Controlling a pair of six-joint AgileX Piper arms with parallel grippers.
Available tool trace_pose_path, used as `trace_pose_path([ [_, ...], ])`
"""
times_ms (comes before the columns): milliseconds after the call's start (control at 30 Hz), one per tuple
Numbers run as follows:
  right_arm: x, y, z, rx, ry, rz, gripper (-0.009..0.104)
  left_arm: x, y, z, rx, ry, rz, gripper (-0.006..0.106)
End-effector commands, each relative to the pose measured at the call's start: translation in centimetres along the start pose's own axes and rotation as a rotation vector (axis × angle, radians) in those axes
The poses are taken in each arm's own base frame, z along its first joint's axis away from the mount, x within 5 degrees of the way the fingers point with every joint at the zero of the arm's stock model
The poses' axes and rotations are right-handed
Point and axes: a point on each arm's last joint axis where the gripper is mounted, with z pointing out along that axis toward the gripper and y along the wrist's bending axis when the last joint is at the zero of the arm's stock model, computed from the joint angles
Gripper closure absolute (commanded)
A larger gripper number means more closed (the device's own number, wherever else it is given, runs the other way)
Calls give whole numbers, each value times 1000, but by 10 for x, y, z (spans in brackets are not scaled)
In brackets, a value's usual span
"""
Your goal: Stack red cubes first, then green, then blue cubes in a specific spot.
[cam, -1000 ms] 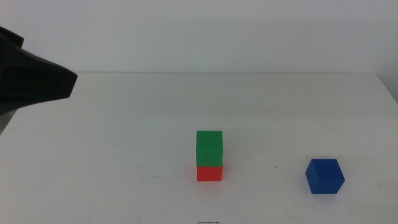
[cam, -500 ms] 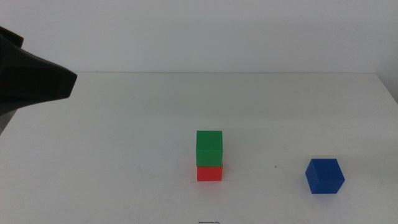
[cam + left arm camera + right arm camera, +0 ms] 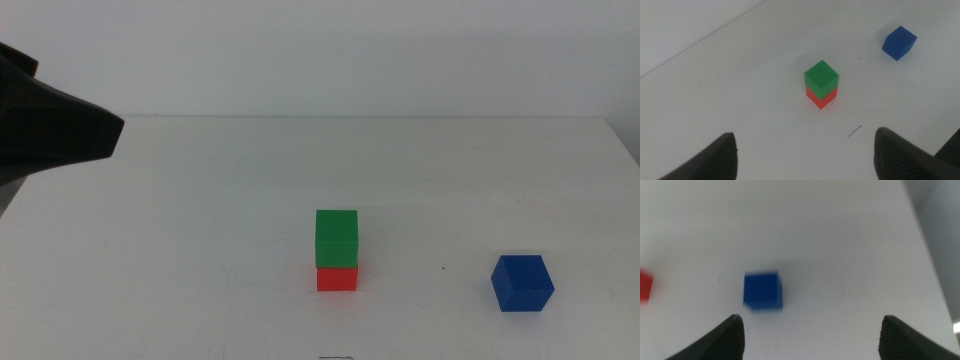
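The green cube [image 3: 336,237] sits squarely on the red cube [image 3: 337,278] near the table's front middle; the pair also shows in the left wrist view, green cube [image 3: 821,76] over red cube [image 3: 821,98]. The blue cube [image 3: 522,283] lies alone on the white tabletop to the right of the stack, seen too as blue cube [image 3: 899,42] and blue cube [image 3: 762,290]. My left gripper [image 3: 802,152] is open, held high and well back from the stack. My right gripper [image 3: 810,335] is open above the table, with the blue cube ahead of it; a red cube [image 3: 645,285] edge shows at that view's side.
Part of the left arm [image 3: 50,125] fills the upper left of the middle view. The table's right edge [image 3: 625,150] runs well away from the blue cube's side. A small dark mark [image 3: 855,131] lies on the tabletop near the stack.
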Motion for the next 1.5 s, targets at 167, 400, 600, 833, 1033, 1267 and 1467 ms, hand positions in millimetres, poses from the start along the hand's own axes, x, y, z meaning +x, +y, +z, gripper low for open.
trace_pose_path([
  [167,-41,24,9,-26,256,-106,24,-10,-1,-9,-10,-101,-1,7],
  [400,-53,45,54,-57,398,-127,24,-10,-1,-9,-10,-101,-1,7],
  [600,-56,54,82,-81,423,-110,24,-10,-1,-9,-10,-101,-1,7],
  [833,-61,59,102,-99,395,-98,24,-10,-1,-9,-10,-101,-1,7],
  [1033,-56,63,131,-73,486,-81,24,-10,-1,-9,-10,-101,-1,7],
  [1267,-67,70,160,-64,521,-93,21,-10,-1,-9,-10,-101,-1,7],
  [1467,-63,74,186,-58,577,-116,8,-10,-1,-9,-10,-101,-1,7],
])
